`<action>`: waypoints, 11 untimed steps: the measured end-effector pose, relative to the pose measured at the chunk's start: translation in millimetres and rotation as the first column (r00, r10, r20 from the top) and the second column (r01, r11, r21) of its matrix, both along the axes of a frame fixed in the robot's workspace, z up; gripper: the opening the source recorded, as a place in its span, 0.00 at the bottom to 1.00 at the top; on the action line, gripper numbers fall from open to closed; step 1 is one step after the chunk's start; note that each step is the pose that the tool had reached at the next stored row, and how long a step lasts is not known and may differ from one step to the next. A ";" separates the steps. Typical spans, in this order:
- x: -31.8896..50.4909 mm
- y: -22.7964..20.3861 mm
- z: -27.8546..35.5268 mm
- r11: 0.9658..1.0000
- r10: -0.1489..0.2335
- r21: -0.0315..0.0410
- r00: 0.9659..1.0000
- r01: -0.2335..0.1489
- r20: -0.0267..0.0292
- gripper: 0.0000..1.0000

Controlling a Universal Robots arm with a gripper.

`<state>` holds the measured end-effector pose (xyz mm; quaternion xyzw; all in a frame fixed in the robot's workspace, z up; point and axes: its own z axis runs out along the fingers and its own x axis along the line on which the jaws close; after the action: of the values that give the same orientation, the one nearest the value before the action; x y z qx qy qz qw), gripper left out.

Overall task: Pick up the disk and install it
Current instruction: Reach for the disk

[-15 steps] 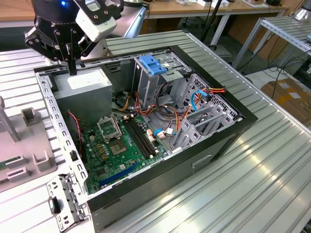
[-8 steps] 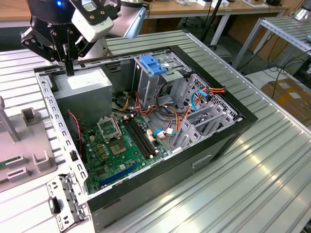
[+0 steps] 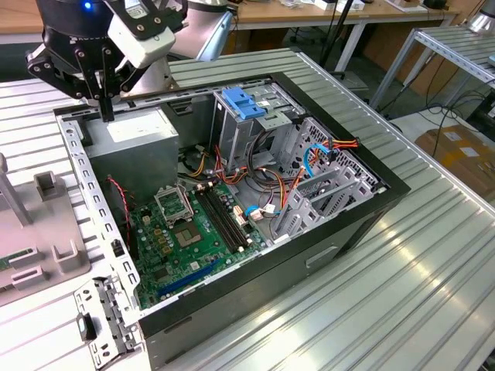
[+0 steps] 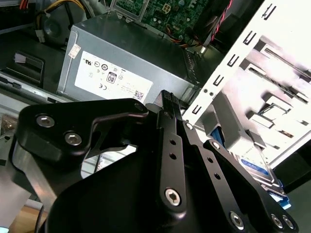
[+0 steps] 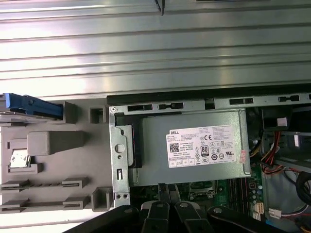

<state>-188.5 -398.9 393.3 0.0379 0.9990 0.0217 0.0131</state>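
The disk (image 5: 30,106) lies at the edge of a grey holder (image 5: 53,143) beside the computer case; one bright blue rail and a strip of grey metal show. In the second wrist view the disk (image 4: 256,166) appears as a blue and grey edge, partly hidden behind my gripper's links. My gripper (image 3: 106,113) hangs over the case's corner, above the power-supply box (image 3: 131,147). Its black fingers (image 4: 167,104) stand together, shut, with nothing between them. The disk is apart from the gripper, off to the side outside the case.
The open computer case (image 3: 363,209) holds a motherboard (image 3: 186,232), loose cables and a metal drive cage (image 3: 240,135) topped by a light-blue latch (image 3: 243,103). The white-labelled power-supply box (image 5: 194,145) sits below the gripper. Ribbed metal tabletop (image 3: 402,294) surrounds the case.
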 end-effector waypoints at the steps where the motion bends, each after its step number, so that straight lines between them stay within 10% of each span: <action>1: -1.2 0.0 0.0 1.000 0.000 0.000 1.000 0.000 0.000 0.11; 11: -8.3 0.0 0.0 1.000 0.000 0.000 1.000 0.000 0.000 0.11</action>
<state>-196.9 -398.9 393.2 0.0379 0.9990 0.0217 0.0131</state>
